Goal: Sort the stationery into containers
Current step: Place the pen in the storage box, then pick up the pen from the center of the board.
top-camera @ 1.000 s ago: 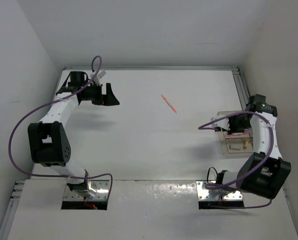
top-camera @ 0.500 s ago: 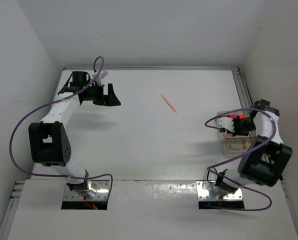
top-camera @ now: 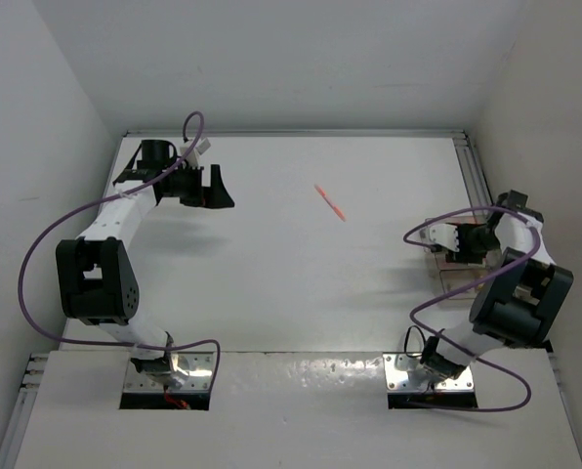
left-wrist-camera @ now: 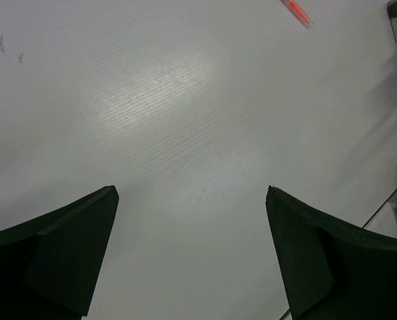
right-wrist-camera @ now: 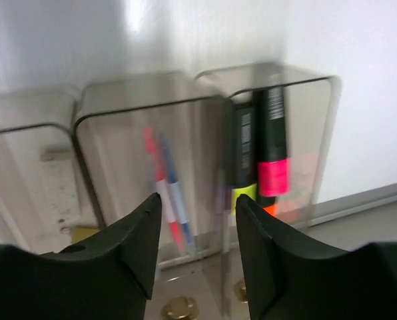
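From above, the left gripper [top-camera: 214, 188] is hanging over the far left of the table [top-camera: 271, 283], fingers spread. An orange pen [top-camera: 330, 202] is lying alone mid-table. The right gripper [top-camera: 459, 244] is hovering over the containers [top-camera: 454, 280] at the right edge.

Through the left wrist camera, those fingers are standing wide apart, nothing between them.

Through the right wrist camera, the right gripper's fingers are gaping, empty. Highlighters [right-wrist-camera: 273, 175] are sitting in the right-hand box, thin pens [right-wrist-camera: 165, 193] in the middle one.

Plain white walls [top-camera: 291, 59] close in a matte white tabletop [top-camera: 291, 283] on its far, left and right sides, a silver metal rail [top-camera: 470, 171] along its right edge, under soft light.
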### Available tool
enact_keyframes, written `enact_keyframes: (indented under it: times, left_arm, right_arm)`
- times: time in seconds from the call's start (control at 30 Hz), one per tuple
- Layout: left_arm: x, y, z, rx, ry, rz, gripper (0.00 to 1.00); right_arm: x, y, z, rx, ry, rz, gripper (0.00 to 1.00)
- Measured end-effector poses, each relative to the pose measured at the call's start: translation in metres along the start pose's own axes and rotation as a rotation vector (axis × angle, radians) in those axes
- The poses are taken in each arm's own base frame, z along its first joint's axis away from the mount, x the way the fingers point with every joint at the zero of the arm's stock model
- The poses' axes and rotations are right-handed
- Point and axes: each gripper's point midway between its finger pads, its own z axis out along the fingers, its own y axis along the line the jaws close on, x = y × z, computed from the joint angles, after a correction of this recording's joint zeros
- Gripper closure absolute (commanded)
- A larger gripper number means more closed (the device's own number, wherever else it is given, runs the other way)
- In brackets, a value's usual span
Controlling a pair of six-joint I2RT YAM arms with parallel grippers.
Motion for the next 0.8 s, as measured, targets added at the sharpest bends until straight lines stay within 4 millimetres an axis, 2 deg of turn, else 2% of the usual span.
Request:
enact_keyframes:
  times: [0.07, 0.17, 0.3, 0.37, 0.4, 0.47, 0.57, 0.67, 0.73, 0.8]
  left_arm:
    - [0.000, 0.000, 0.000, 0.000, 0.001, -0.001, 0.00]
    - [0.000, 0.000, 0.000, 0.002, 0.001, -0.002, 0.00]
    - [0.001, 0.001, 0.003, 0.006, 0.003, -0.009, 0.00]
    - [0.003, 0.003, 0.006, 0.006, 0.011, -0.018, 0.00]
    - [0.004, 0.004, 0.007, 0.004, 0.015, -0.022, 0.00]
    - [0.005, 0.006, 0.008, -0.001, 0.020, -0.026, 0.00]
    - [0.005, 0.010, 0.006, -0.012, 0.016, -0.029, 0.00]
    - [0.005, 0.015, 0.003, -0.022, 0.012, -0.035, 0.00]
    - [0.006, 0.022, 0.001, -0.033, 0.009, -0.041, 0.00]
    - [0.010, 0.029, -0.002, -0.044, 0.012, -0.049, 0.00]
  right_arm:
    - [-0.010, -0.011, -0.007, 0.030, -0.027, 0.007, 0.59]
    - [-0.044, -0.053, -0.028, 0.131, -0.100, 0.085, 0.61]
    - [-0.114, -0.134, -0.062, 0.338, -0.262, 0.285, 0.60]
    - [-0.155, -0.163, -0.069, 0.398, -0.369, 0.400, 0.60]
    - [-0.175, -0.171, -0.065, 0.396, -0.419, 0.469, 0.61]
    - [-0.211, -0.185, -0.050, 0.355, -0.496, 0.597, 0.63]
    - [-0.249, -0.207, -0.009, 0.265, -0.536, 0.774, 0.68]
    - [-0.270, -0.213, 0.042, 0.190, -0.527, 0.906, 0.67]
    - [-0.278, -0.208, 0.075, 0.150, -0.504, 0.969, 0.57]
    - [-0.284, -0.204, 0.099, 0.125, -0.492, 1.001, 0.55]
